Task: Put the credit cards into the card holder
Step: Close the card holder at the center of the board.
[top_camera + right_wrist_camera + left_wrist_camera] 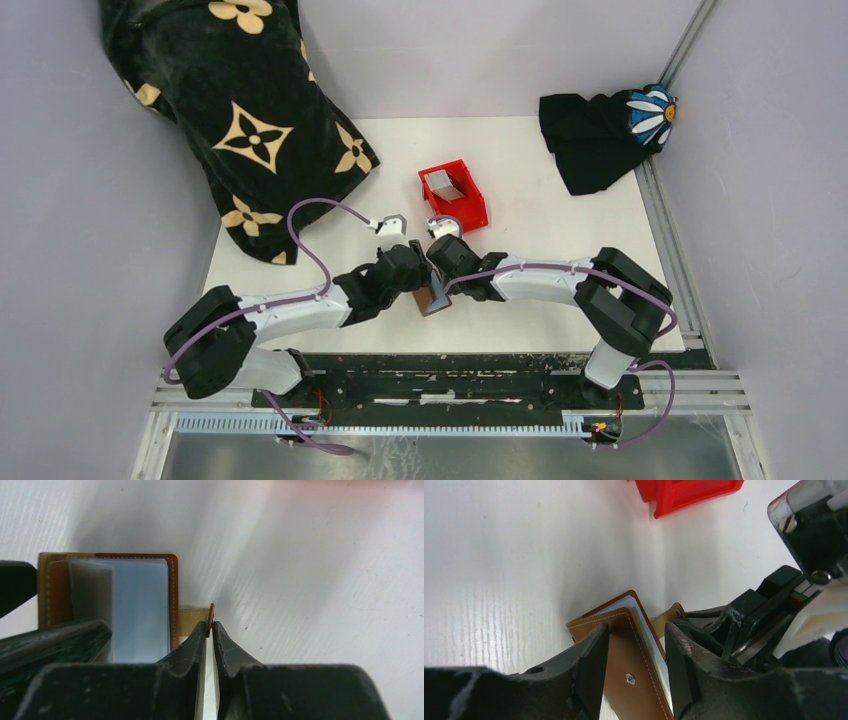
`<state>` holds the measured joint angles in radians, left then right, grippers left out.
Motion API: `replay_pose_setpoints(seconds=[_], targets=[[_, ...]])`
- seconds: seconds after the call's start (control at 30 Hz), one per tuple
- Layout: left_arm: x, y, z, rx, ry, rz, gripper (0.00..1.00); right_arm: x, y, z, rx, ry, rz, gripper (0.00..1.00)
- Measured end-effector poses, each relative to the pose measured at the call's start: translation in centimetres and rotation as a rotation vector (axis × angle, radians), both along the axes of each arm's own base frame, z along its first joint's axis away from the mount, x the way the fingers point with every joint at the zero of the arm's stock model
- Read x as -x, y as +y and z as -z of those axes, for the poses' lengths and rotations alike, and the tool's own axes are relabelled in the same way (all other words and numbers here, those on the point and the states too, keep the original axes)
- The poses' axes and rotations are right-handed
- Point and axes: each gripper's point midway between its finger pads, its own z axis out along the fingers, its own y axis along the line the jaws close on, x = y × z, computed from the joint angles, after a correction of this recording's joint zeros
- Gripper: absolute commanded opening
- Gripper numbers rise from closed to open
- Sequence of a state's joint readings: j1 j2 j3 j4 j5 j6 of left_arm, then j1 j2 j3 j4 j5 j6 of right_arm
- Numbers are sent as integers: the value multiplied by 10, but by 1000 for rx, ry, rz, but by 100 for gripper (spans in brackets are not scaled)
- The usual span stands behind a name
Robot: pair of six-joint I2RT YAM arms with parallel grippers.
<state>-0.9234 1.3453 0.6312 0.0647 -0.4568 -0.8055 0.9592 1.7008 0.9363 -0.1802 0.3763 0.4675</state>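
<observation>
Card holder (631,662) lies on the white counter (560,250) near its front edge, between the two arm tips and just in front of the red bin (478,195). It is brown leather, with the cover lifted partway.

Left gripper (636,628): the jaws straddle the raised cover across its width, but they are still part open, so it is not yet gripping the cover. Snap stud shows on the cover between them.

Right gripper (211,625): the jaws are nearly closed, pinching the snap tab (197,616) that sticks out from the holder's side edge.

Inside the holder light blue clear plastic sleeves lie under the lifted cover. A grey card (445,186) leans inside the red bin.

A black blanket with tan flowers (240,120) sits at the far left corner. A black cloth with a daisy patch (600,135) sits at the far right.
</observation>
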Motion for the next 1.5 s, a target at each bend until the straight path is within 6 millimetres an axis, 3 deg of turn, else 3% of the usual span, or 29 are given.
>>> replay_pose_setpoints(seconds=[0.2, 0.6, 1.1, 1.5], targets=[[8, -5, 0, 57, -6, 6, 52, 1, -3, 4, -16, 20, 21, 13], [17, -22, -25, 153, -62, 35, 49, 2, -5, 7, -43, 33, 44, 13], [35, -21, -16, 191, -86, 40, 37, 1, -7, 10, -76, 41, 63, 13], [33, -22, 0, 203, -142, 2, 36, 1, -8, 11, -96, 55, 74, 13]])
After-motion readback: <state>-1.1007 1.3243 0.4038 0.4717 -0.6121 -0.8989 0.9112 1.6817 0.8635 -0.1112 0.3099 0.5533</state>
